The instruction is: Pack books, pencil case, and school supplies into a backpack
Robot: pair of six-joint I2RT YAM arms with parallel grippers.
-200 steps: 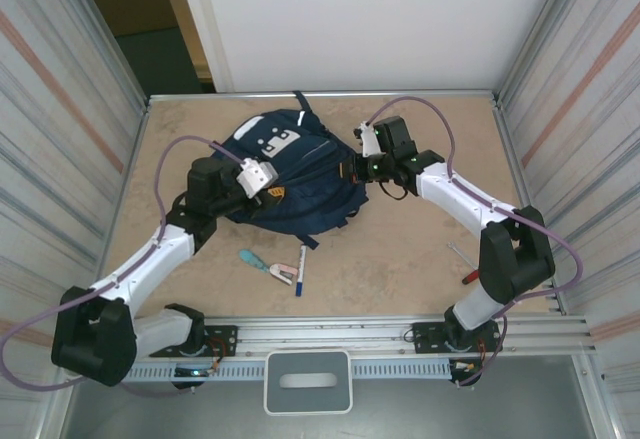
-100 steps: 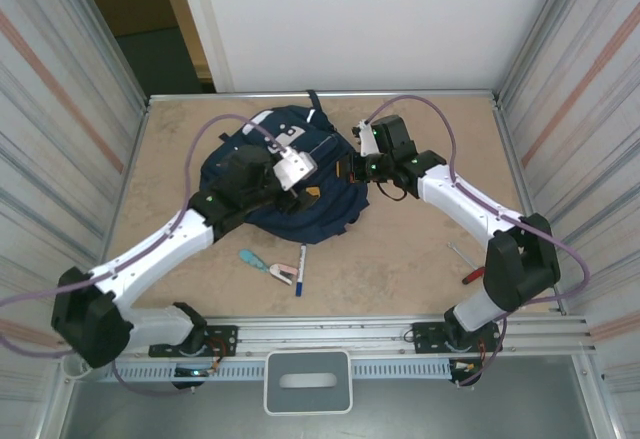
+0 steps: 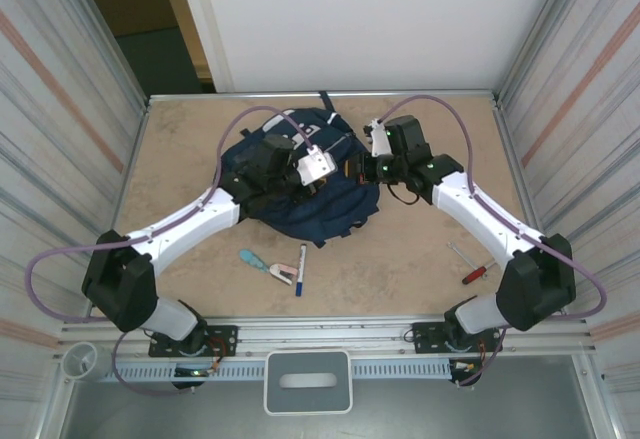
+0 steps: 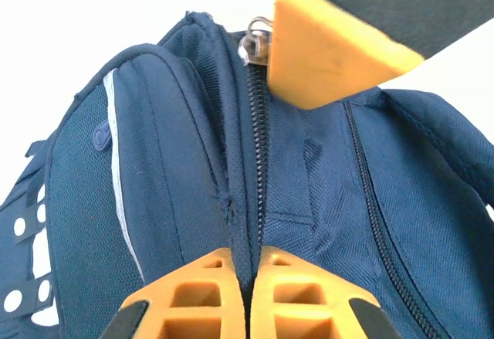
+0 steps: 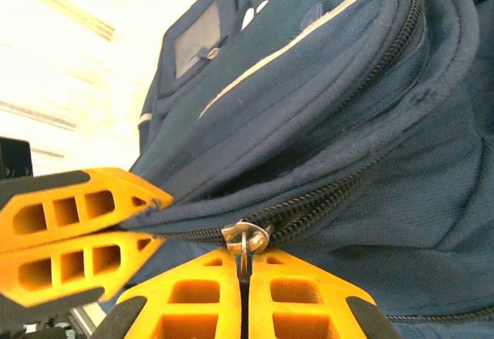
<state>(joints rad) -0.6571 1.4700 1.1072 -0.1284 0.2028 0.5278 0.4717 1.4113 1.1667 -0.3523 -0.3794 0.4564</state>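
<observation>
Meanwhile left gripper (image 4: 248,258) pinches backpack (image 3: 330,209), right gripper (image 5: 244,260) its zipper pull (image 5: 245,236); marker (image 3: 300,267) lies nearby.

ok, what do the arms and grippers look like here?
Left arm and right arm: white links, black joint housings, a lilac cable looping along each. Left gripper and right gripper: orange fingers with square cut-outs, black backing.

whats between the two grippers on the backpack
A run of backpack zipper, from the pull down to the left gripper, in the left wrist view.
</observation>
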